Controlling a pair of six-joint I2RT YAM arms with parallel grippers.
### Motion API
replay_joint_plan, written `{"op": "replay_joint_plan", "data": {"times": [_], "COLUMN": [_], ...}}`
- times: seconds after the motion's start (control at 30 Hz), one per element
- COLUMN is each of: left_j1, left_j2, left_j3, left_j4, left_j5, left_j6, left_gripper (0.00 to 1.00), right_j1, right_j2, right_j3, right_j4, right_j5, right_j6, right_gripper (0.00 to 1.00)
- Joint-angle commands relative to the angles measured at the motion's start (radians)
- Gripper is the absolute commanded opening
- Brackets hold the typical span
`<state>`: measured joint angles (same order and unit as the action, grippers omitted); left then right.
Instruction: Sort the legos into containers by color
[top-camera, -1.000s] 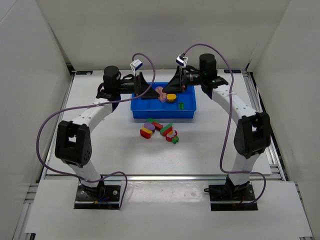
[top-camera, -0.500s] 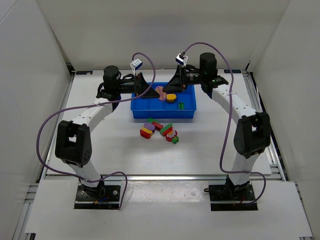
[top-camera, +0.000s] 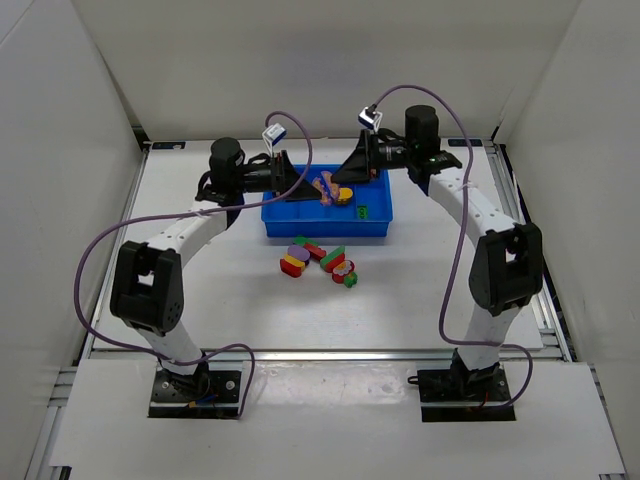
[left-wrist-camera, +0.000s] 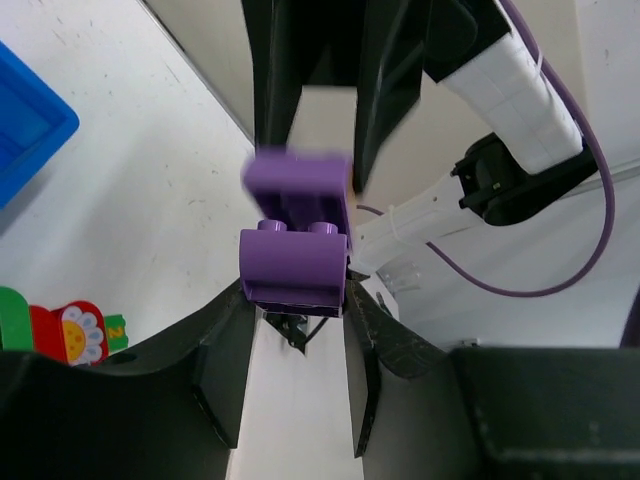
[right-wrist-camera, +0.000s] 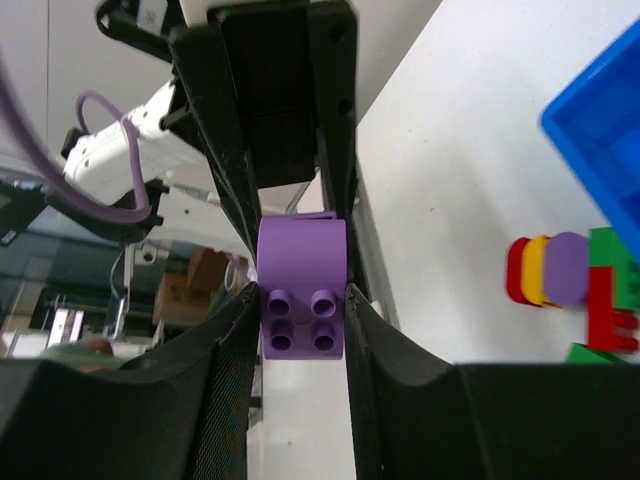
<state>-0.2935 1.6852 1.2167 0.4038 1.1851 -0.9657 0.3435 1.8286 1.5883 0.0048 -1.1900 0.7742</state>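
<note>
Above the blue tray (top-camera: 325, 232) my two grippers meet tip to tip, with two separate purple legos (top-camera: 326, 188) between them. My left gripper (left-wrist-camera: 296, 285) is shut on one purple lego (left-wrist-camera: 295, 268), whose two studs point at the other purple lego (left-wrist-camera: 297, 183) just apart from it. My right gripper (right-wrist-camera: 303, 300) is shut on that other purple lego (right-wrist-camera: 303, 300), its round studs facing the camera. In the top view the left gripper (top-camera: 318, 186) comes from the left and the right gripper (top-camera: 336, 185) from the right. Several loose legos (top-camera: 320, 262) lie in front of the tray.
A yellow-and-red lego (top-camera: 343, 195) and a green lego (top-camera: 362, 211) lie in the tray's right part. The tray's corner (left-wrist-camera: 25, 120) and some loose legos (left-wrist-camera: 60, 330) show in the left wrist view. White walls enclose the table on three sides.
My left gripper has closed on the purple lego held out by the right gripper. My right arm has shifted slightly to the right above the tray.
</note>
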Motion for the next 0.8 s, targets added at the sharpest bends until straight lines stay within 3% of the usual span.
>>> {"op": "replay_joint_plan", "data": {"times": [0.0, 0.37, 0.43, 0.47, 0.5, 0.6, 0.63, 0.77], "left_j1": [0.024, 0.108, 0.142, 0.152, 0.163, 0.159, 0.154, 0.154], "left_j2": [-0.056, -0.078, -0.091, -0.096, -0.113, -0.134, -0.133, -0.090], "left_j3": [-0.036, -0.080, -0.065, -0.053, -0.014, 0.050, 0.088, 0.159], "left_j4": [-0.016, -0.080, -0.224, -0.294, -0.480, -0.690, -0.782, -0.899], "left_j5": [0.059, 0.050, 0.013, -0.008, -0.084, -0.218, -0.310, -0.508], "left_j6": [0.028, 0.097, 0.169, 0.282, 0.357, 0.635, 0.677, 0.752], "left_gripper": [0.18, 0.17, 0.17, 0.17, 0.17, 0.16, 0.15, 0.14], "right_j1": [-0.090, -0.158, -0.170, -0.172, -0.170, -0.173, -0.173, -0.170], "right_j2": [-0.023, -0.060, -0.075, -0.083, -0.095, -0.118, -0.124, -0.155], "right_j3": [0.027, 0.003, 0.004, 0.015, 0.016, 0.030, 0.033, 0.032], "right_j4": [0.018, -0.058, -0.153, -0.193, -0.221, -0.337, -0.388, -0.466], "right_j5": [0.026, 0.032, 0.055, 0.062, 0.078, 0.128, 0.147, 0.301], "right_j6": [-0.004, -0.087, -0.179, -0.223, -0.312, -0.432, -0.458, -0.558], "right_gripper": [0.06, 0.06, 0.06, 0.06, 0.06, 0.06, 0.06, 0.05]}}
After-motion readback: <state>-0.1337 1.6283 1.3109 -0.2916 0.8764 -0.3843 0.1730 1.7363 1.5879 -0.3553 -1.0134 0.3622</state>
